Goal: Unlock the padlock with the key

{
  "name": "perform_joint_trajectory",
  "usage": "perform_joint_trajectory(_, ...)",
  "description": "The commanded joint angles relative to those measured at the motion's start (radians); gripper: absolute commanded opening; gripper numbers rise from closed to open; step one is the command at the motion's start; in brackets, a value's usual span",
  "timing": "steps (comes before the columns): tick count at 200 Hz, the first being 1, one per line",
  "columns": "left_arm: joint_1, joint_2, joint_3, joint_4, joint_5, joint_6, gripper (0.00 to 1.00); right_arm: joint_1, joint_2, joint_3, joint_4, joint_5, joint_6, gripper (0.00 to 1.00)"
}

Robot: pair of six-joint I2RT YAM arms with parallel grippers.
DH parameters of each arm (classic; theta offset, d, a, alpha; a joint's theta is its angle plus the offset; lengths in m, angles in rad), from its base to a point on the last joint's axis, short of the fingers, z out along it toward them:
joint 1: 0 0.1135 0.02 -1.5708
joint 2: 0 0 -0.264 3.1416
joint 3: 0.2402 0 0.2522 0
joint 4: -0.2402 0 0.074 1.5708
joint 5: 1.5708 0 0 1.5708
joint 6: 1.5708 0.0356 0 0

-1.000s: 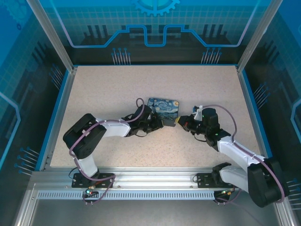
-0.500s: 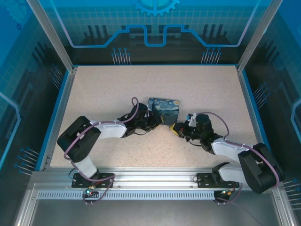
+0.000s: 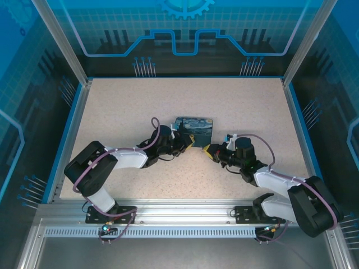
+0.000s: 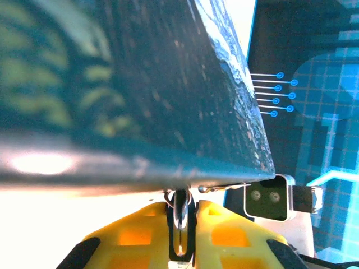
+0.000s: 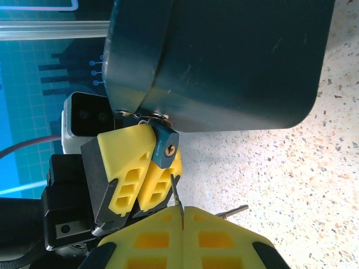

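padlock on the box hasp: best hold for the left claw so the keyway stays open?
Pinch the padlock body across its flat sides, coming from the end away from the keyway, as the left claw does now. The brass keyway faces the right claw and its key, so that end should probably stay uncovered.

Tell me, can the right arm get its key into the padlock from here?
Probably yes: the key points toward the padlock, whose keyhole faces it with nothing between them, and the left jaws grip the padlock.
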Motion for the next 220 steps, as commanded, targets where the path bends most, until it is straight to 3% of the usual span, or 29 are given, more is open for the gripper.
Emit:
perform_joint_trajectory(1,0.006,-0.025,-0.027,0.134,-0.025,-0.062,0.0,0.011,-0.015,-0.019,0.047,0.013,0.028,0.0)
perform_joint_trajectory(59,0.006,-0.036,-0.028,0.177,-0.009,-0.09,0.0,0.012,-0.029,0.0,0.057,-0.014,0.03,0.0)
perform_joint_trajectory(166,0.008,0.012,0.015,0.242,0.151,-0.129,0.0,0.008,-0.133,-0.015,-0.022,-0.007,0.024,0.0)
perform_joint_trajectory(220,0.008,-0.008,0.014,0.228,0.139,-0.132,0.0,0.003,-0.175,-0.034,-0.034,0.024,0.054,0.0)
